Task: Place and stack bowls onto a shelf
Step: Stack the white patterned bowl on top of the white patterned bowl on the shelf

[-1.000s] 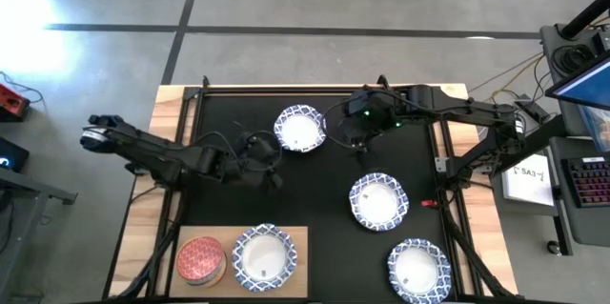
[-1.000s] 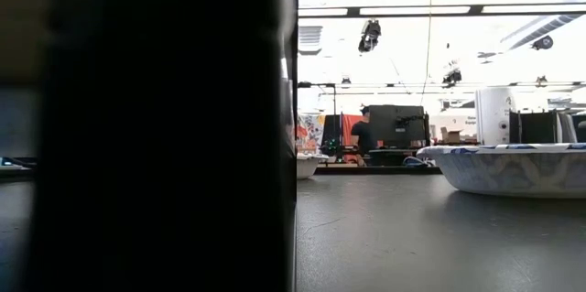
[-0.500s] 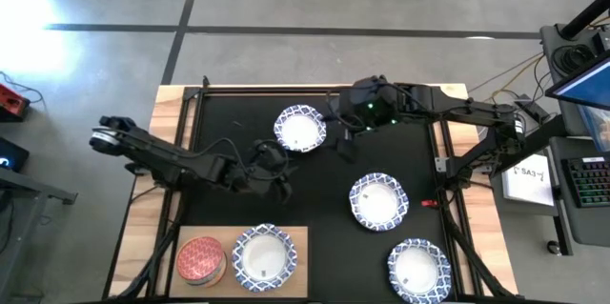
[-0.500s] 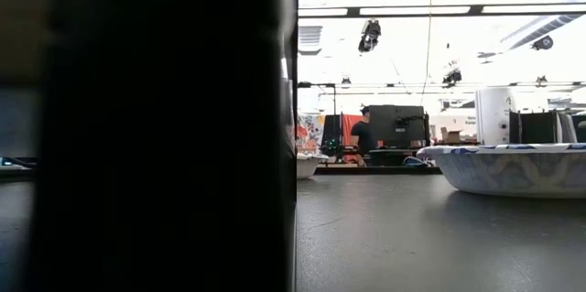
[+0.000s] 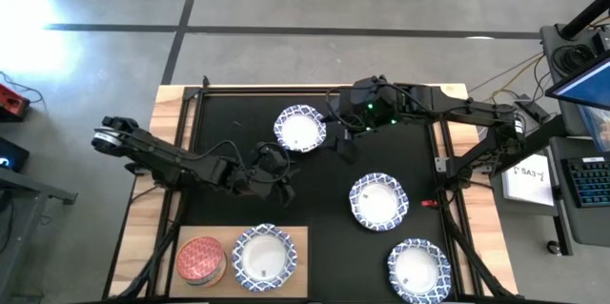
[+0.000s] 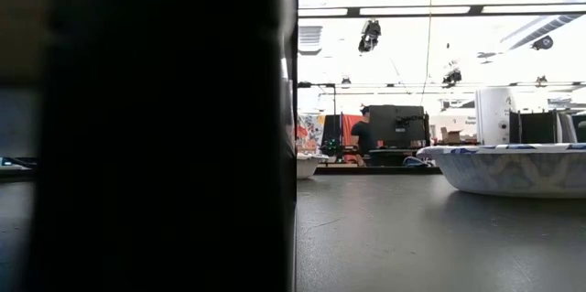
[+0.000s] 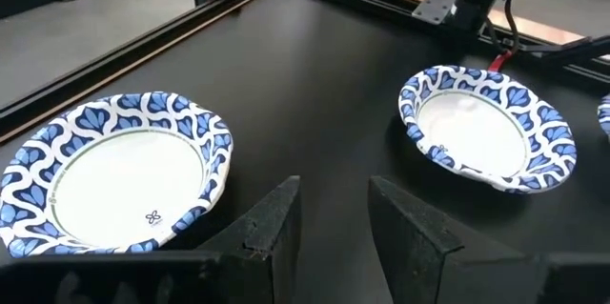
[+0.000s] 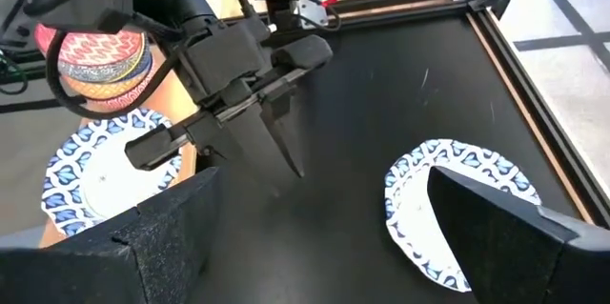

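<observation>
Three white bowls with blue rims lie on the black mat: a far bowl, a middle bowl and a near-right bowl. On the shelf at the near left sit another such bowl and a stack of small bowls, red-pink on top. My left gripper hovers open over bare mat between the far bowl and the shelf. My right gripper hangs wide open, high beside the far bowl.
A black rail frames the mat, with wooden table edges outside it. A small red object lies at the mat's right rail. A dark thing blocks the low view's left half; a person shows far back.
My left gripper has gone a little toward the table's right and near edges, sinking slightly, still open. My right gripper has rolled about its own line and swung its fingers toward the table's left, staying wide open. No bowl has moved.
</observation>
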Available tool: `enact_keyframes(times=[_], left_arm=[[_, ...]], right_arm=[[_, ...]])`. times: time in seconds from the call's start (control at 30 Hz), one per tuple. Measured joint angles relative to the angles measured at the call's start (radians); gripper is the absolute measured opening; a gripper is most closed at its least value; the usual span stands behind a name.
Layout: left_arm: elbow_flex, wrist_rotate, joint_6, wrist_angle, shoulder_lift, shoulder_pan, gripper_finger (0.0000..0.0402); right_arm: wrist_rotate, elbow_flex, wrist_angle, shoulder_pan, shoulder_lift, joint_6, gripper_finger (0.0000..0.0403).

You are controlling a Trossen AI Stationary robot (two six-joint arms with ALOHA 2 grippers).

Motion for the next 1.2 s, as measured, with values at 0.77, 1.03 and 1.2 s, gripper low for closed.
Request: enact_keyframes(times=[0.77, 1.03, 1.2], left_arm=[[0.0, 0.001, -0.013, 0.0, 0.0, -0.013, 0.0107], [0.0, 0.01, -0.012, -0.014, 0.0, -0.04, 0.0107], [0.0, 0.042, 0.03, -0.019, -0.013, -0.065, 0.0107]], right_arm=[[0.031, -0.135, -0.495, 0.104, -0.001, 0.358, 0.0359], [0.029, -0.317, -0.478, 0.202, -0.001, 0.524, 0.0359], [-0.005, -0.431, -0.392, 0.261, -0.001, 0.63, 0.0359]])
